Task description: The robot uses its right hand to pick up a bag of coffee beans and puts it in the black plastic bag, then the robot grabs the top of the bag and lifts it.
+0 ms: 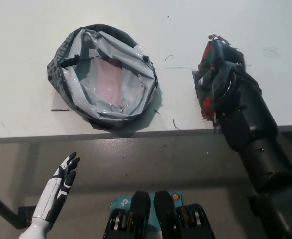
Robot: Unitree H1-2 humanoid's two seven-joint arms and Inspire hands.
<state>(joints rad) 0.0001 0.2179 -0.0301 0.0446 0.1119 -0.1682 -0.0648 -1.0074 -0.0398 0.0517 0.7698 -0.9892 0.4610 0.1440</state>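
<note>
Nearest, at about 7 o'clock in the head view, the white left hand rests below the table edge, over the grey floor, fingers spread and holding nothing. The black right arm enters from about 5 o'clock and reaches up across the front edge of the white table. At about 2 o'clock the black right hand lies on top of the coffee bean bag, a red-and-green patterned pack lying on the table near its front edge. The hand covers most of the pack; only its left side and lower end show. The fingers look curled down over the pack, but whether they grip it or merely rest on it cannot be told. Farther in, at about 11 o'clock, the black plastic bag sits on the table, well apart from the coffee bean bag, its mouth open wide and rolled into a ring, the glossy grey lining visible inside. A few dark short marks lie on the table between the two bags.
</note>
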